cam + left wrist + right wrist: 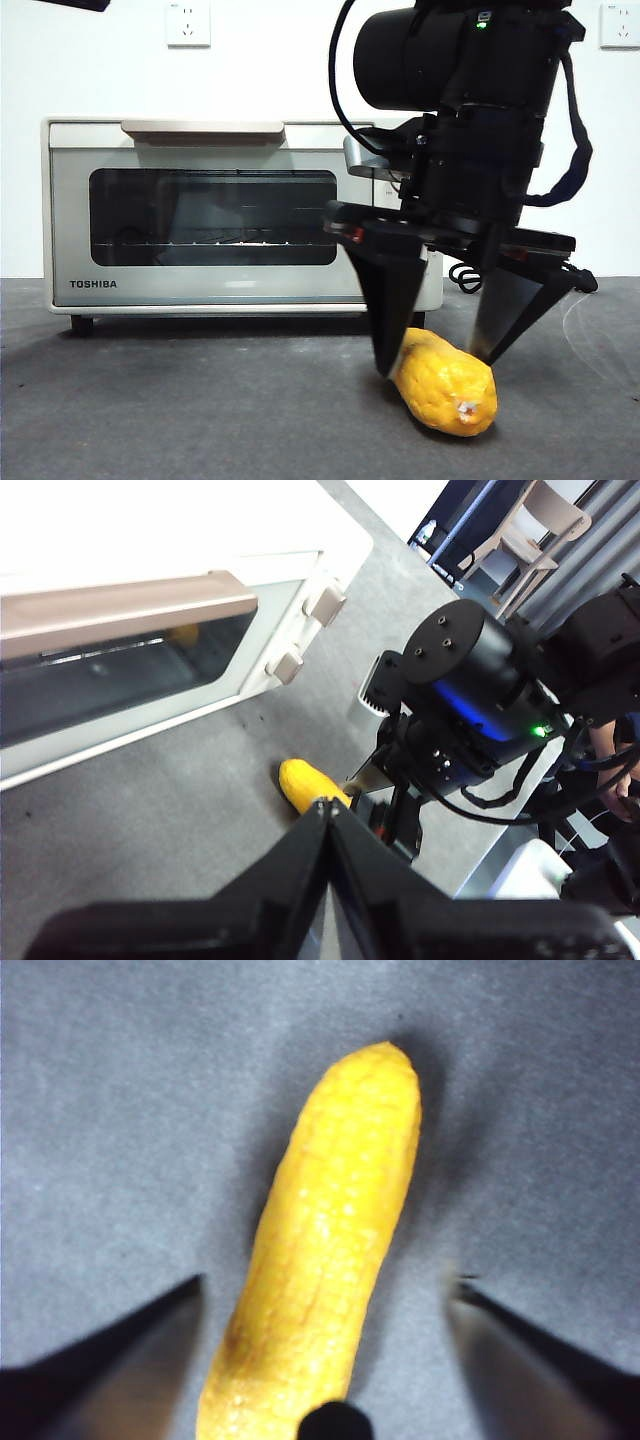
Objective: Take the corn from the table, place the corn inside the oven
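Grey counter (150, 410) bears the corn (447, 384), long axis toward twelve o'clock between the right hand (325, 1300) jaws. Jaws wide apart, holding nothing.

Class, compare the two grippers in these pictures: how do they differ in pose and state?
The right gripper is low over the table, jaws spread open either side of the corn; the left gripper is raised, away from the corn, jaws closed together. The right gripper straddles the corn; the left gripper holds nothing. Both have two black jaws, and neither touches the oven.
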